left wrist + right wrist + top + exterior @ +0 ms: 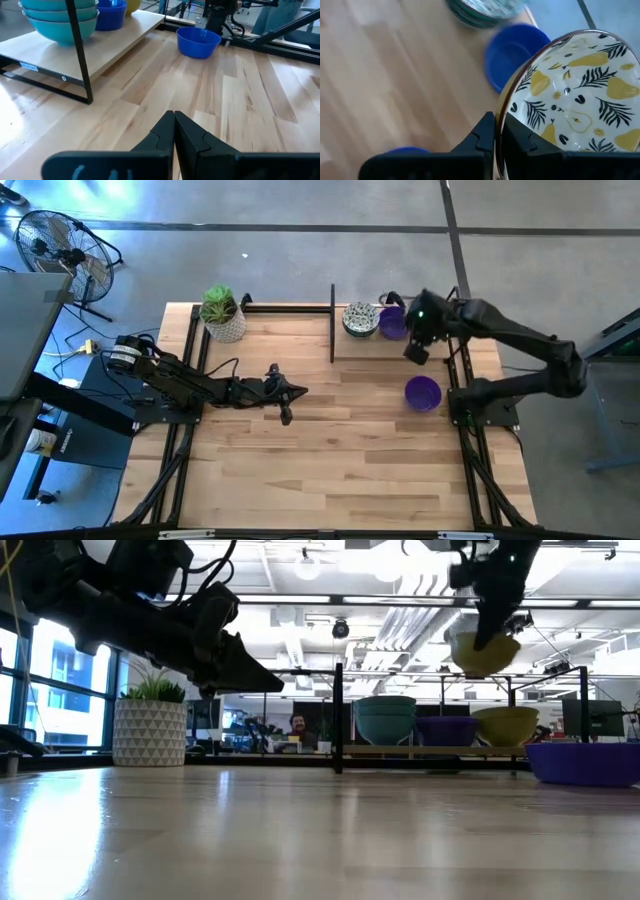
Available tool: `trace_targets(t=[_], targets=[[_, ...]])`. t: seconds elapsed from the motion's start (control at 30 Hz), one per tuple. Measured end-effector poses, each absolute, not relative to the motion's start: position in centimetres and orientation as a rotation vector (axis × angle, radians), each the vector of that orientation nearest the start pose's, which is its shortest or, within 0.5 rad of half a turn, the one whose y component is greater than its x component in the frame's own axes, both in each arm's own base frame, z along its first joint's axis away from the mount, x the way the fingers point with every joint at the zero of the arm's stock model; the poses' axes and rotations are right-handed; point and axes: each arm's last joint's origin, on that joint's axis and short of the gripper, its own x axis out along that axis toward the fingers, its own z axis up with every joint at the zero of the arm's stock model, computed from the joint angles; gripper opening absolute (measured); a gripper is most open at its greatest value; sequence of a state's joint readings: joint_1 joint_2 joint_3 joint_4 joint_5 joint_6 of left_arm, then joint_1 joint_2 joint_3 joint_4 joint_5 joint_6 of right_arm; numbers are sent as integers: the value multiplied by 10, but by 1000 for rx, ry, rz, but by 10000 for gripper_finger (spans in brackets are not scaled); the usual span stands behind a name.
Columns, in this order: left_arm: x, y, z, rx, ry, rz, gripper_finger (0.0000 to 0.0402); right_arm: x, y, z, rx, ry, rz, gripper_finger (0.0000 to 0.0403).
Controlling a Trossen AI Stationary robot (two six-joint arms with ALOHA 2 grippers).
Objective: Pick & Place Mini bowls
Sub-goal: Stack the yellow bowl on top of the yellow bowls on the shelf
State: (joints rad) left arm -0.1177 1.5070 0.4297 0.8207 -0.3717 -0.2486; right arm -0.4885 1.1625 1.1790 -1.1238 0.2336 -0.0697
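Observation:
My right gripper (418, 340) hangs over the right end of the low shelf, shut on a cream mini bowl (575, 95) printed with yellow pears and dark leaves; the low view shows that bowl (485, 650) lifted high. On the shelf stand a stack of patterned bowls (360, 318) and a purple bowl (393, 323). Another purple bowl (423, 393) rests on its base on the table near the right arm's base. My left gripper (285, 395) waits shut, above the table's middle left (174, 122). My right gripper holds the cream bowl by its rim (499, 125), pinched with one finger inside the bowl (522, 142) and one outside (482, 137). The bowl is lifted clear above the shelf and hangs tilted below the fingers (485, 650).
A black-framed wooden shelf (415, 350) lies along the far right edge, with an upright post (332, 320) at its left end. A white pot with a green plant (222, 315) stands at the far left. The wooden table's middle and near half (330, 470) are bare.

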Motion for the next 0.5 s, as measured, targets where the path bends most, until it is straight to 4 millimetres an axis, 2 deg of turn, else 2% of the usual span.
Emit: trace_targets(t=[0.23,0.5], targets=[[263,-21,157,-187,207,272,3,161,-140,314,146,1218,-657,13],[264,-22,157,-189,204,230,3,157,-164,302,159,1296,-678,15]])
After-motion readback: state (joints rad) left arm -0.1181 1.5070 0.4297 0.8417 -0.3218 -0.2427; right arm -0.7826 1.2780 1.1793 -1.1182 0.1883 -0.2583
